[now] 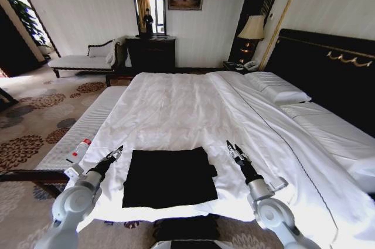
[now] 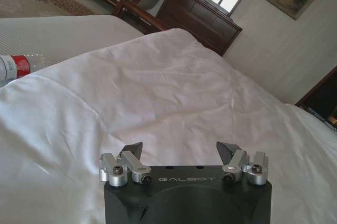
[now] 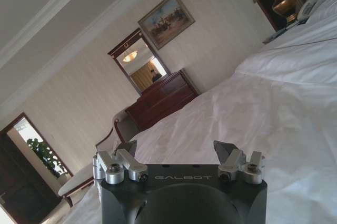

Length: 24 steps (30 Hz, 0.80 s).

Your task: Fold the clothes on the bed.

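Folded black T-shirt (image 1: pixel 170 177) flat on bed (image 1: pixel 176 108) edge, between left gripper (image 1: pixel 116 153) and right gripper (image 1: pixel 234 151); both jaws spread wide, holding nothing, just beside shirt.

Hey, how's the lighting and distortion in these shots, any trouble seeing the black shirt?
Head view: wide-angle bending at the edges; the black folded T-shirt reads as a flat dark patch against the bright white bed sheet. Left wrist view: sheet evenly daylit. Right wrist view: tilted, glare at the mirror.
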Motion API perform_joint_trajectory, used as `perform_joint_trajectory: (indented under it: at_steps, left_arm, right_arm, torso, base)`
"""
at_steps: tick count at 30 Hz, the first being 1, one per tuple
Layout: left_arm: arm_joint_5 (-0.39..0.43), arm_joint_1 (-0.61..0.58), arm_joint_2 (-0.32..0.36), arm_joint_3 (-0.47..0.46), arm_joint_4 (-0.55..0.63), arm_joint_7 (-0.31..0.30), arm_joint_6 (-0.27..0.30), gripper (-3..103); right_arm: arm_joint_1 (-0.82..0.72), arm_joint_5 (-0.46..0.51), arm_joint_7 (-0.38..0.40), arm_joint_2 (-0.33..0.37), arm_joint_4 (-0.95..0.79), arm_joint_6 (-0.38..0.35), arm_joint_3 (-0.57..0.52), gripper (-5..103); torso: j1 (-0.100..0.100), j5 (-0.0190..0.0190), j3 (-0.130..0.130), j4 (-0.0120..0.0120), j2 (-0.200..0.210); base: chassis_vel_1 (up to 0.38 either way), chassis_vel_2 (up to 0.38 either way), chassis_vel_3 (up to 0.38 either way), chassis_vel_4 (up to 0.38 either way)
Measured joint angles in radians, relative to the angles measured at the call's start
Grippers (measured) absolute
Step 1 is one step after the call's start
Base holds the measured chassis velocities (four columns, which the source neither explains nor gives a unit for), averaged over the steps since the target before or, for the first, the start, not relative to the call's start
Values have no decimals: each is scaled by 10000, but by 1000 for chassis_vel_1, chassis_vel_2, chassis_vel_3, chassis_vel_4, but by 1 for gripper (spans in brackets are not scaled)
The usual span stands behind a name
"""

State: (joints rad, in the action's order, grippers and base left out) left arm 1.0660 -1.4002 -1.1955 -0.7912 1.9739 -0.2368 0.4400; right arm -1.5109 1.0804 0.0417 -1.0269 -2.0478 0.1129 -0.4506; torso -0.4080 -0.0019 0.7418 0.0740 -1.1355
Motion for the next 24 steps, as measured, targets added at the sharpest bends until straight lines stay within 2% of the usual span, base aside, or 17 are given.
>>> perform_joint_trajectory:
  at_steps: [2, 4, 5, 6, 10, 13, 15, 24]
  left_arm:
    - [47, 278, -2, 102, -309, 89, -1, 84]
    - [184, 869, -1, 434, -960, 254, -4, 94]
    - [205, 995, -4, 533, -1136, 307, -15, 94]
    - [237, 1354, -39, 844, -1658, 471, -118, 99]
    - [272, 2003, -236, 1453, -2665, 761, -352, 100]
    - [245, 2241, -348, 1678, -3007, 855, -417, 100]
    - [-78, 2750, -647, 2103, -3703, 988, -527, 100]
    - [-600, 3151, -1084, 2439, -4460, 1148, -698, 100]
  right_arm:
    - [55, -71, 18, -13, 109, -29, 109, 83]
    - [77, -175, 25, -87, 311, -49, 197, 93]
    - [76, -199, 27, -107, 373, -50, 204, 93]
    - [83, -272, 28, -166, 561, -50, 218, 99]
    - [236, -337, 33, -249, 978, -50, 241, 100]
    - [308, -358, 45, -281, 1109, -50, 259, 100]
    - [442, -395, 99, -381, 1356, -51, 301, 100]
    - [566, -441, 140, -456, 1729, -59, 335, 100]
  torso:
    - [0, 4, 0, 2, 0]
    - [1, 2, -1, 14, -1]
    - [1, 2, -2, 22, -1]
    - [1, 0, -1, 29, -1]
    - [0, 3, -1, 12, -1]
    - [1, 3, -1, 13, -1]
    - [0, 1, -2, 18, -1]
    - [3, 2, -2, 17, -3]
  base:
    - [17, 14, 14, 57]
    - [9, -6, 18, 28]
    - [0, 0, 0, 0]
    - [0, 0, 0, 0]
    - [0, 0, 0, 0]
    - [0, 0, 0, 0]
    - [0, 0, 0, 0]
    - [0, 0, 0, 0]
